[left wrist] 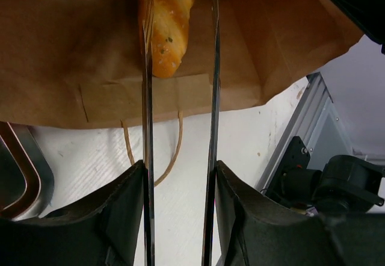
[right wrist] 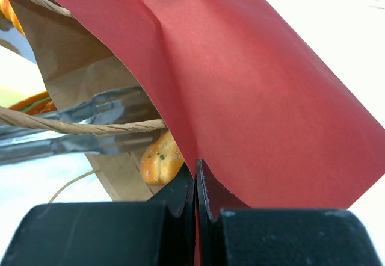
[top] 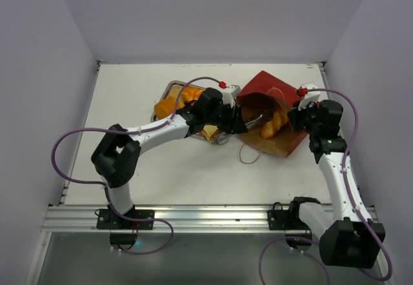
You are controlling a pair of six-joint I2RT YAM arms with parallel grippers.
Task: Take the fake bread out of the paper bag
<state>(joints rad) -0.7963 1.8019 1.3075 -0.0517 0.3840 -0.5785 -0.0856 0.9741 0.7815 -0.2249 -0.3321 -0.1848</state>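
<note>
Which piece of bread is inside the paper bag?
The long speckled roll, lying on the brown lining at the mouth of the paper bag. The other pieces are outside it, over at the metal tray.

Robot lab test cell, not a home or kitchen. White counter (top: 142, 169) boxed in by bare pale walls (top: 39, 72) on the left, far and right sides. Aluminium rail (top: 206, 215) runs along the near edge with two black-and-white robot arms bolted to it: left arm (top: 155, 129), right arm (top: 339, 169). Purple cables (top: 55, 153) loop loose off both. Props on the counter: glossy fake bread (top: 271, 127), red paper bag (top: 268, 82), metal tray (top: 169, 84).
</note>
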